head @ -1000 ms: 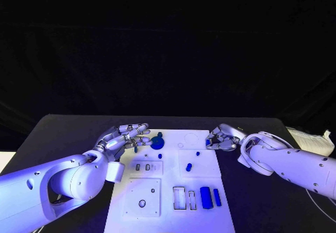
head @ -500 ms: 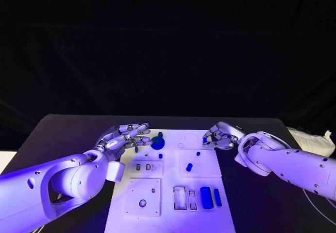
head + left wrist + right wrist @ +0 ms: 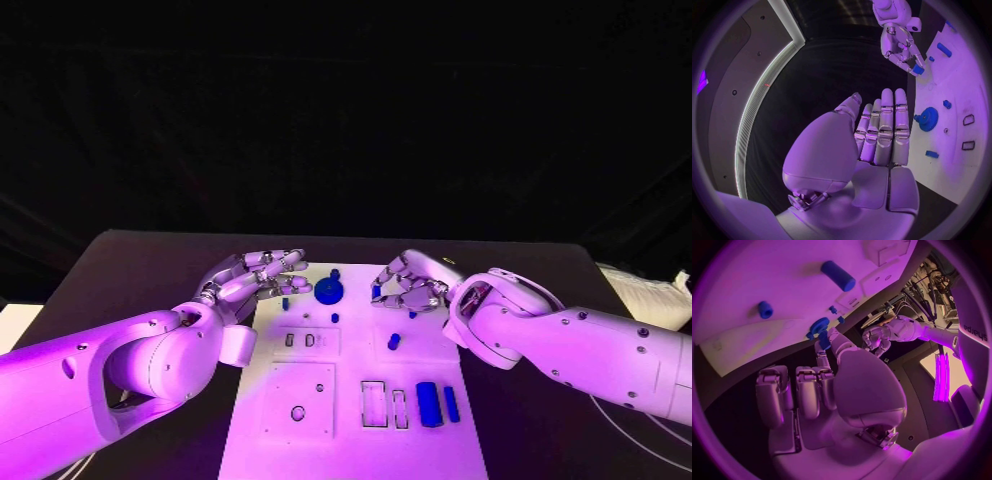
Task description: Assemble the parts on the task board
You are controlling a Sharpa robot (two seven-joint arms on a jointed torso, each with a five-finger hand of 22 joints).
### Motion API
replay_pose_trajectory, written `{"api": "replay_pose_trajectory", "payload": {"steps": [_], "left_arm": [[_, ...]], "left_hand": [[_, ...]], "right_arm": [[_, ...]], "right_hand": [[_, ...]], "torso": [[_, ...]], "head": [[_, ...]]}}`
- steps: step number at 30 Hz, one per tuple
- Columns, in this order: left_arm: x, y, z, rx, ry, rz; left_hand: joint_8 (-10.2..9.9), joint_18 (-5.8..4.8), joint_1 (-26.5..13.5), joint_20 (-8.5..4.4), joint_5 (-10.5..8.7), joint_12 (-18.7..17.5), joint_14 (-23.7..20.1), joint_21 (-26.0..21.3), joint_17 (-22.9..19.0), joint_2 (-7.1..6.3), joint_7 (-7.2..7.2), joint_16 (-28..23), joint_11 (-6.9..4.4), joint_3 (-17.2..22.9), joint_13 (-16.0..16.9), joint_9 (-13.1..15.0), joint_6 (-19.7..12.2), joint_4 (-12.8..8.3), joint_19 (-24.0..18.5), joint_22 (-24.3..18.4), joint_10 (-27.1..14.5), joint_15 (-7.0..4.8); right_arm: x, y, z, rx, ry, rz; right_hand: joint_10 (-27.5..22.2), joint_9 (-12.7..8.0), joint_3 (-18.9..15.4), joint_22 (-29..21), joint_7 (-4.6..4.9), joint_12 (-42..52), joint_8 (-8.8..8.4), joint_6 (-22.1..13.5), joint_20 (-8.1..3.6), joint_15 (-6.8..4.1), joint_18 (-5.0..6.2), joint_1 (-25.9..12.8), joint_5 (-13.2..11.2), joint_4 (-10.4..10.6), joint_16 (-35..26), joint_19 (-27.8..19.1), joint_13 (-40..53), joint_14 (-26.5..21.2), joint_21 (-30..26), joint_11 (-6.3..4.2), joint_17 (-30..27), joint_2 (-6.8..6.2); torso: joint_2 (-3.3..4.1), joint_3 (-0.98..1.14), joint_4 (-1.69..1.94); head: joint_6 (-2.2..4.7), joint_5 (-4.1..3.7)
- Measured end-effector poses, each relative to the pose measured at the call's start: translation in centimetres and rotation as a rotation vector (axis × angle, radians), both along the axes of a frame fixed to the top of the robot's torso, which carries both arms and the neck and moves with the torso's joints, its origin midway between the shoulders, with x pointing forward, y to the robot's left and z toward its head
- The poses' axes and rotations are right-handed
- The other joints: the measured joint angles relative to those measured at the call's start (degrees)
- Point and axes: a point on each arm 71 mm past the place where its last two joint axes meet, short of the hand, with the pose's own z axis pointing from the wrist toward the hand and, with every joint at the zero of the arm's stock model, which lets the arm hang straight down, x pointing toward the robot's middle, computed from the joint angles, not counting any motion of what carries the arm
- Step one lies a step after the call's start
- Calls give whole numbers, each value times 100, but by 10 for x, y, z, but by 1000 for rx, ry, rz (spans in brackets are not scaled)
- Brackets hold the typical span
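Held part: small blue peg (image 3: 917,70), pinched in right hand (image 3: 408,290) fingertips, over the task board (image 3: 361,440) just right of the blue gear (image 3: 330,292).
Left hand (image 3: 253,283): fingers straight, lightly spread, nothing held; beside gear's left.
Handling: judged light, stiff, smooth plastic; likely slippery.
Hold: best taken across peg's sides, insertion end left free.

The head view looks down from above and behind both arms onto the board (image 3: 353,400). Each wrist view sits close behind its own hand, facing along the fingers toward the board. All three share the gear (image 3: 329,292) (image 3: 928,119) (image 3: 819,326); each wrist view also catches the opposite hand.
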Motion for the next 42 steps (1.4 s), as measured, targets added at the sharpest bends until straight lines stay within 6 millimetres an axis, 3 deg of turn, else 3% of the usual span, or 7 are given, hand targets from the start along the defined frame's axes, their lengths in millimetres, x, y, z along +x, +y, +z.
{"api": "replay_pose_trajectory", "payload": {"steps": [7,16,42], "left_arm": [[2,4,-1,4,-2,11],[5,13,-2,13,-4,34],[9,21,-2,19,-11,56]], "left_hand": [[0,0,0,0,0,0,0,-20,10,0,0,0,0,18,0,0,0,-18,0,0,0,0],[0,0,0,0,0,0,0,-20,9,0,0,0,0,18,0,0,0,-18,0,-5,0,0],[0,0,0,0,0,0,0,-19,14,0,0,-22,0,18,0,0,0,-18,0,-4,0,0]], "right_arm": [[-10,40,-5,-32,-7,51],[-20,75,-19,-82,-11,92],[-28,108,-37,-154,-25,126]], "right_hand": [[0,0,0,-1,0,0,-32,0,0,0,0,-1,-1,0,0,0,0,0,0,1,5,1],[0,0,-1,-1,-1,0,-65,-1,1,1,0,-14,-5,0,0,-1,0,0,0,2,4,14],[3,1,14,-3,-34,-22,-89,-34,2,1,0,-13,67,-20,0,-1,3,-1,-1,6,2,13]], "torso": [[-2,-8,-2],[8,-2,-9],[17,11,-21]], "head": [[-47,52],[-113,140],[-203,343]]}}
